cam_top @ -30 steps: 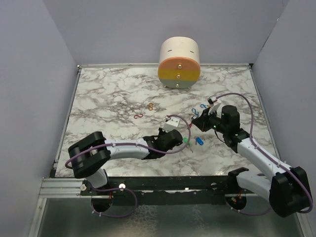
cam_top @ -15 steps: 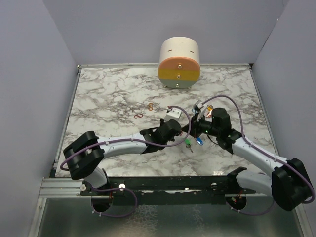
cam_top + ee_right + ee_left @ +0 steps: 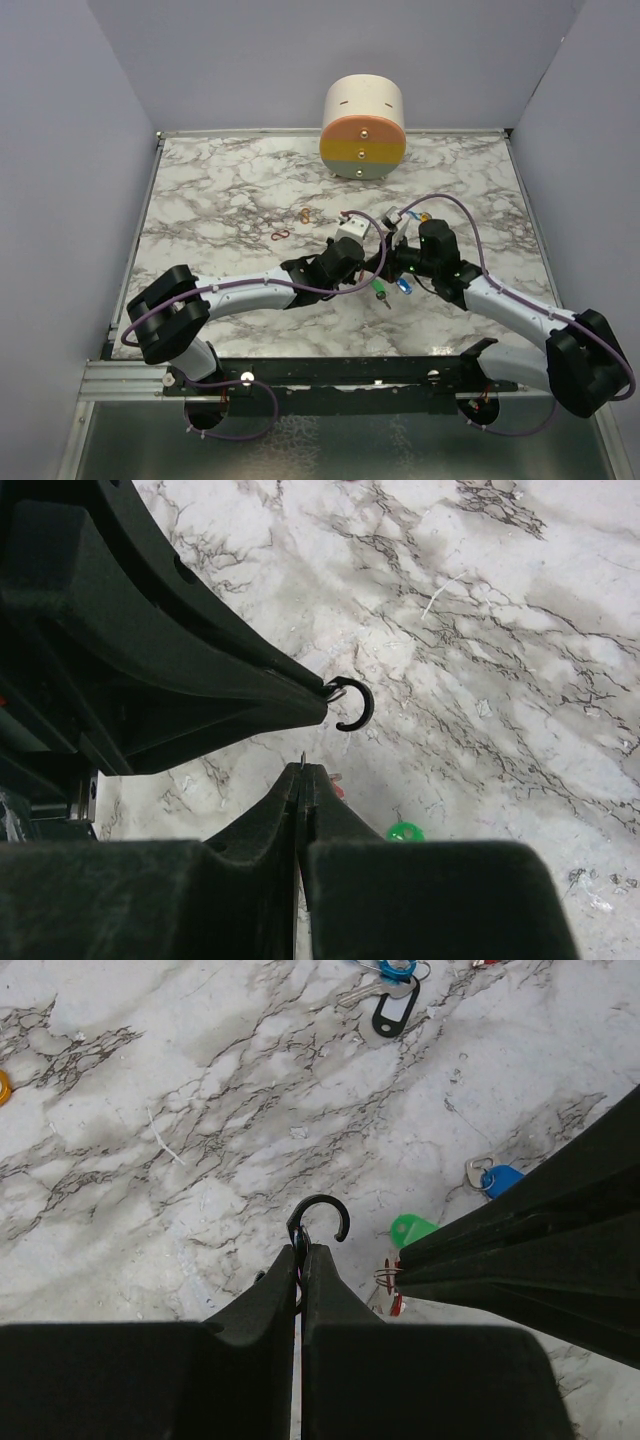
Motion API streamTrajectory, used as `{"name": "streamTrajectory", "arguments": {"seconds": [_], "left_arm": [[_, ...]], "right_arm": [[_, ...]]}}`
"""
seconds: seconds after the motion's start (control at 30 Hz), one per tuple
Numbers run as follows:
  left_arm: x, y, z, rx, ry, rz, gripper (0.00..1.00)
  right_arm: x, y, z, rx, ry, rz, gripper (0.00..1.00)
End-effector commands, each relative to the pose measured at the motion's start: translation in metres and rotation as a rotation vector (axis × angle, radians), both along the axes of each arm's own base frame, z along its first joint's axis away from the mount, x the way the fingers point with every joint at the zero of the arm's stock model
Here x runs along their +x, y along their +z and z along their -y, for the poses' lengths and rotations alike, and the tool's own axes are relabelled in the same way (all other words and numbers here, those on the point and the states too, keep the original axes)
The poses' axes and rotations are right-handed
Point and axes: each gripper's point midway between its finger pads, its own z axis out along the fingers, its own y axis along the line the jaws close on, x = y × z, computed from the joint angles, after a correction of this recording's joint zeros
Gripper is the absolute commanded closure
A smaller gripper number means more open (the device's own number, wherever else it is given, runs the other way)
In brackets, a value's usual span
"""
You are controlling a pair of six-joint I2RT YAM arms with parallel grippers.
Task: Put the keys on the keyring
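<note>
Now I see my left pincer (image 3: 302, 1250) pinching a black hook (image 3: 322, 1222); just beside it, my right pincer (image 3: 302, 772) clamps a thin wire ring (image 3: 388, 1277).

the black hook (image 3: 322, 1218) showed only its curled top, the rest buried between the closed fingers of the left gripper (image 3: 301, 1252). the green key (image 3: 411, 1230) and a blue key (image 3: 500, 1178) lay half behind the right gripper (image 3: 302, 772); a wire sliver (image 3: 302, 757) poked from its closed tips, too small to identify. an orange piece (image 3: 3, 1087) was cut off at the left wrist view's edge.
</note>
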Motion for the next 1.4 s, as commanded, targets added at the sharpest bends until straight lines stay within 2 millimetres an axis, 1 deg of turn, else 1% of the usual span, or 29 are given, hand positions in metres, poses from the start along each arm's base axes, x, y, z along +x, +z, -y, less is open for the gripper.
{"name": "streamTrajectory", "arguments": {"seconds": [0.0,0.27,0.73,0.97,1.37], "left_arm": [[0.0,0.024,0.017,-0.082,-0.04,0.017,1.0],[-0.002,0.026,0.019,-0.094,-0.054,0.01,1.0],[-0.002,0.028,0.022,-0.107,-0.06,0.008,1.0],[-0.004,0.027,0.024,-0.113,-0.07,0.0,1.0],[-0.008,0.028,0.023,-0.121,-0.08,-0.008,1.0]], "right_arm": [[0.013,0.013,-0.004,0.0,-0.019,0.059,0.99],[0.018,0.013,-0.003,-0.01,-0.046,0.065,0.99],[0.021,0.006,-0.003,-0.023,-0.059,0.05,0.99],[0.023,0.007,-0.002,-0.023,-0.068,0.056,0.99],[0.028,0.003,0.005,-0.046,-0.117,0.066,0.99]]}}
